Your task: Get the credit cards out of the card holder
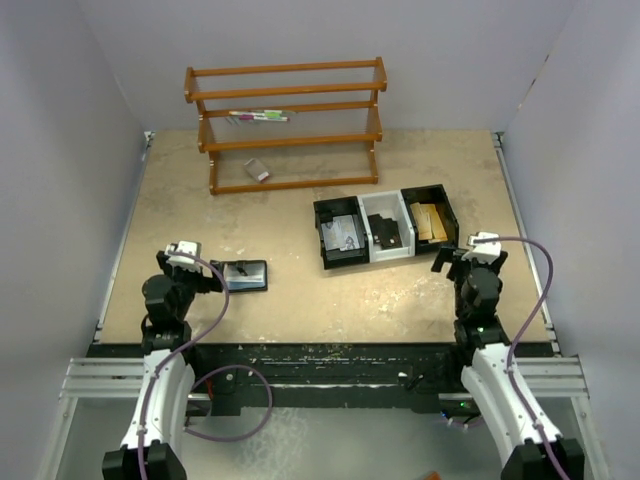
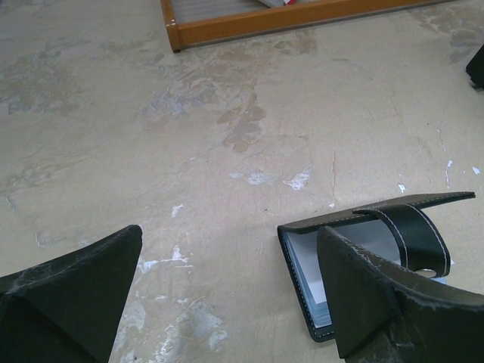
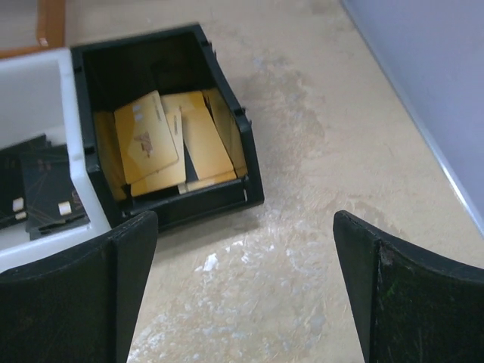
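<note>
The card holder is a flat black wallet lying on the table just right of my left gripper. In the left wrist view it lies open a little, with pale blue-grey lining showing, partly behind my right finger. The left gripper is open and empty. Several orange-tan flat paper items lie in the black right compartment of the tray. My right gripper is open and empty above bare table, just near of that compartment.
The three-compartment tray stands mid-right, with dark cards in its white middle bin. A wooden shelf rack stands at the back, holding small items. Side walls close in left and right.
</note>
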Robot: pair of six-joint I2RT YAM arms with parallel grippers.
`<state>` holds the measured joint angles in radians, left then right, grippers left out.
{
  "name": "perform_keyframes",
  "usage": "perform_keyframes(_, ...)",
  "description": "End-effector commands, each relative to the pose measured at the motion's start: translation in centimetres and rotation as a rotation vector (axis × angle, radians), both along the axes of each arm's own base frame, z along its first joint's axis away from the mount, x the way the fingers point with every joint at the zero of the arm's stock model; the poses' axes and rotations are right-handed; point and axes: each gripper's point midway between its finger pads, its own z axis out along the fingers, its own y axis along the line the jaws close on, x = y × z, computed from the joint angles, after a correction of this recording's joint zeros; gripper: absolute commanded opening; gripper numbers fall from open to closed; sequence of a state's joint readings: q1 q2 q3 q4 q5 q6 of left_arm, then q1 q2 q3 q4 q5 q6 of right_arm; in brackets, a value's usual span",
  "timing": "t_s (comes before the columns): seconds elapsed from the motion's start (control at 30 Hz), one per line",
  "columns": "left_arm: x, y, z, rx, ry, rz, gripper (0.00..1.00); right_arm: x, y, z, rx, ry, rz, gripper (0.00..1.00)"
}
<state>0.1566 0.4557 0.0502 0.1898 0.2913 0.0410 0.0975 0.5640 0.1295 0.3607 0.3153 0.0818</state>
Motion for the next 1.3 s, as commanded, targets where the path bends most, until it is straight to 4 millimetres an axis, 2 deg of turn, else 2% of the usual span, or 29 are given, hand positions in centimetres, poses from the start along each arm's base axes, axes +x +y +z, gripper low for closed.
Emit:
perform_keyframes(0.0, 0.3, 0.3, 1.5, 0.001, -0.064, 0.015, 0.99, -0.5, 0.7, 4.4, -0.048, -0.201, 0.068, 1.00)
perform_keyframes(0.03, 0.3, 0.3, 1.5, 0.000, -0.066, 0.015, 0.99, -1.0, 1.0, 4.2, -0.048, -0.215, 0.088, 1.00)
perform_keyframes(0.1, 0.3, 0.5, 1.5, -0.002, -0.064, 0.028, 0.99, -2.1, 0.4, 4.3, -0.035, -0.280, 0.050, 1.00)
perform_keyframes(0.17, 0.4, 0.7, 1.4, -0.004, -0.058, 0.045, 0.99, -2.3, 1.3, 4.6, -0.047, -0.318, 0.113, 0.99)
perform_keyframes(0.2, 0.5, 0.8, 1.4, -0.005, -0.056, 0.050, 0.99, -2.2, 1.6, 4.5, -0.022, -0.317, 0.118, 0.99)
perform_keyframes(0.3, 0.4, 0.8, 1.4, -0.006, -0.058, 0.052, 0.99, -1.2, -0.6, 3.0, 0.018, -0.211, -0.031, 1.00)
perform_keyframes(0.33, 0.4, 0.8, 1.4, -0.005, -0.061, 0.051, 0.99, -0.5, 1.5, 2.8, -0.001, -0.180, 0.094, 0.99)
perform_keyframes(0.37, 0.4, 0.8, 1.4, -0.005, -0.062, 0.051, 0.99, -0.4, 2.1, 3.0, -0.019, -0.185, 0.142, 0.99)
perform_keyframes(0.53, 0.5, 0.8, 1.3, -0.004, -0.053, 0.050, 0.99, -1.2, 2.0, 3.2, -0.025, -0.220, 0.143, 1.00)
perform_keyframes(0.73, 0.4, 0.8, 1.3, -0.005, -0.056, 0.048, 0.99, -0.5, 2.5, 2.8, -0.027, -0.190, 0.169, 1.00)
perform_keyframes(1.27, 0.6, 0.6, 1.3, -0.001, -0.051, 0.033, 0.99, -0.8, 2.4, 3.0, -0.028, -0.204, 0.163, 1.00)
